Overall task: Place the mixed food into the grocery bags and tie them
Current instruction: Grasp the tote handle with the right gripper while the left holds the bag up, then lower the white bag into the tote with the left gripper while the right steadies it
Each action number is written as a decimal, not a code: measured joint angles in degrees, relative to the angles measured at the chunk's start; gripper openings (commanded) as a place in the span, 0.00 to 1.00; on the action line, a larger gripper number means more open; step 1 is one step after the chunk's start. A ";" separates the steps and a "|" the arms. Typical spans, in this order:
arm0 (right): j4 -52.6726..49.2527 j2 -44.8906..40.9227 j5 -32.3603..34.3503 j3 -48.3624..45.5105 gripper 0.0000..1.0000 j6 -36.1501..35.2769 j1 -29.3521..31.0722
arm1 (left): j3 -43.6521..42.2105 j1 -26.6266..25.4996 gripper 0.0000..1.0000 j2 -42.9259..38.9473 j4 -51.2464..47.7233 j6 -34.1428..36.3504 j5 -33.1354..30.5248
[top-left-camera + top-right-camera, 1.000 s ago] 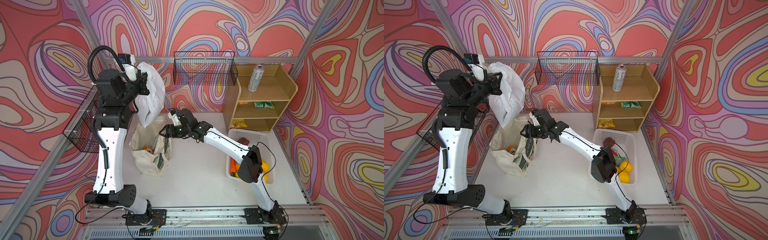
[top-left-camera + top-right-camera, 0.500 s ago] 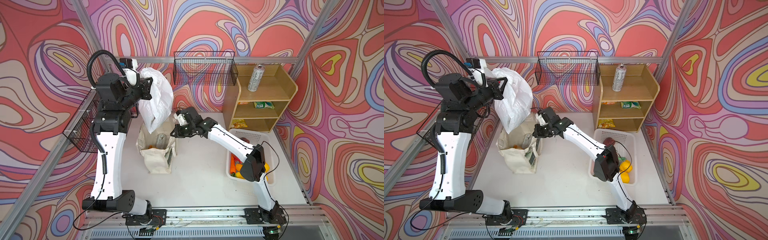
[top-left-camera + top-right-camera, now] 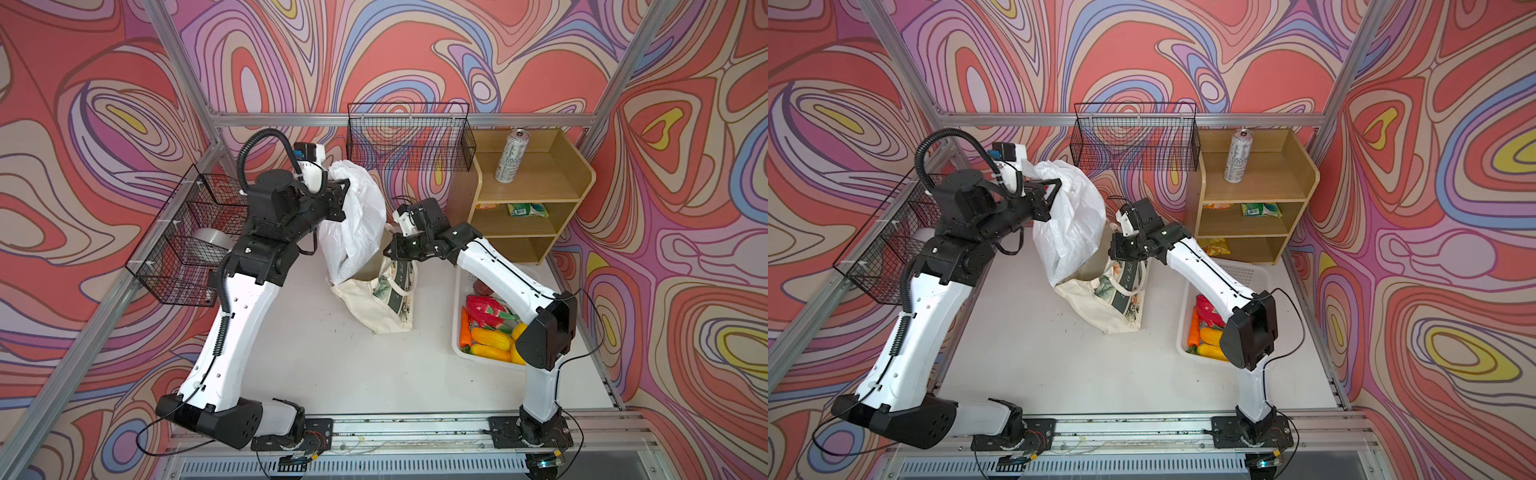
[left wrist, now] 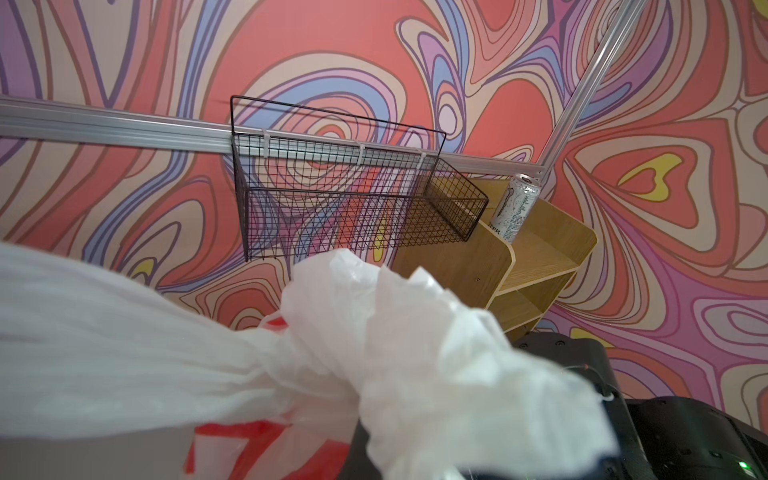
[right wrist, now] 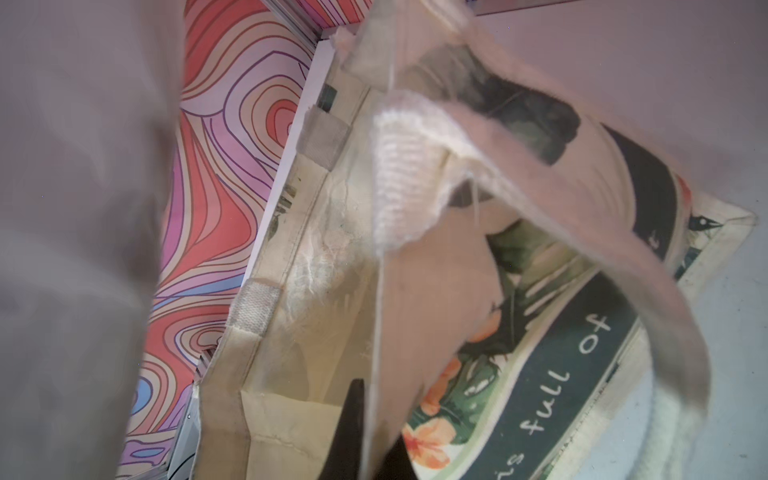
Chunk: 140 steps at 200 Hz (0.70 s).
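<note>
My left gripper point(image 3: 344, 195) is raised and shut on the bunched top of the white plastic grocery bag point(image 3: 357, 224), which hangs down to the open cream canvas tote point(image 3: 380, 307). The bag's red print point(image 4: 232, 444) shows in the left wrist view, where the plastic hides the jaws. My right gripper point(image 3: 388, 251) is shut on the tote's rim, with black fingers point(image 5: 353, 428) on either side of the cloth wall point(image 5: 332, 291). A pink dragon fruit point(image 3: 484, 309), a carrot point(image 3: 464, 328) and yellow vegetables point(image 3: 490, 338) lie in the white basket point(image 3: 455, 307). What is inside either bag is hidden.
At the back right, a wooden shelf point(image 3: 540, 183) holds a silver can point(image 3: 512, 156) on top and snack packets point(image 3: 1260, 209) below. A black wire basket point(image 3: 409, 141) hangs on the back rail. Another wire basket point(image 3: 187, 245) hangs on the left rail.
My right gripper has shut on the tote's rim and drawn the tote to the right. My left arm has carried the hanging plastic bag to the right, over the tote.
</note>
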 measured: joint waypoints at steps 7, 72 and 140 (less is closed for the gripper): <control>0.59 -0.50 0.20 -1.01 0.00 0.00 -0.07 | -1.49 -1.49 0.00 -0.28 0.72 0.26 -1.60; 4.46 -8.44 1.55 -11.96 0.00 0.09 -1.90 | -5.92 -6.54 0.00 0.46 8.37 1.25 -9.90; 7.39 -13.81 1.22 -20.61 0.00 0.59 -5.07 | -7.23 -11.02 0.00 5.33 15.32 2.03 -13.09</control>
